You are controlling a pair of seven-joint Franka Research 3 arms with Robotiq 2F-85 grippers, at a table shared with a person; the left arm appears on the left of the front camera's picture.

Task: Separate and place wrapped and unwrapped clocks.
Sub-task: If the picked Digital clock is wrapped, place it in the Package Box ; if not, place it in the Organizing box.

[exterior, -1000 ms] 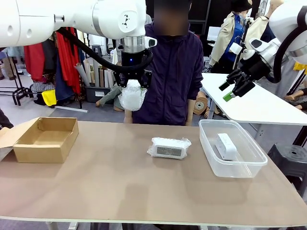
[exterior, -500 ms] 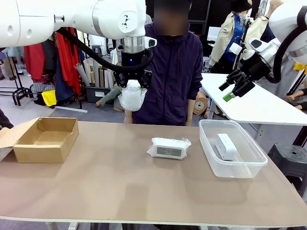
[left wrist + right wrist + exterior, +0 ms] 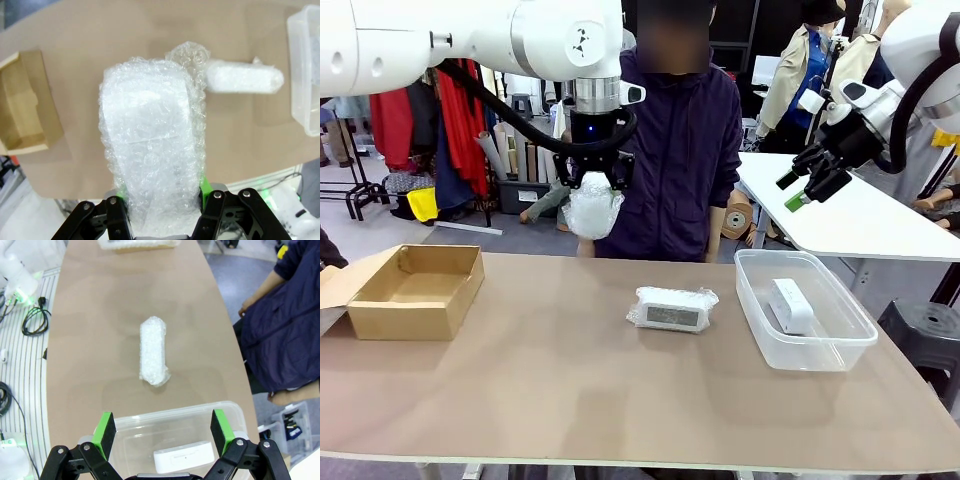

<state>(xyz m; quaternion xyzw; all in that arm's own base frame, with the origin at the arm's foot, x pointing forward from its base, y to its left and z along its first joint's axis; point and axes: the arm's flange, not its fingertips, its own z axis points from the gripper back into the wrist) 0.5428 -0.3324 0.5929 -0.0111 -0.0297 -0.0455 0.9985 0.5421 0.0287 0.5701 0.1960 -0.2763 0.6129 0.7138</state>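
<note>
Bright, even light; soft shadows; wrist views distorted at edges.

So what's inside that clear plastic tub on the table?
One bare white clock lies inside the tub, no bubble wrap on it. Nothing else shows through the clear walls. The patch of floor under the clock is covered by it.

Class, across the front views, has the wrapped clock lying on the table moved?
No: the lying wrapped clock keeps the same gap from the clear tub.
</note>
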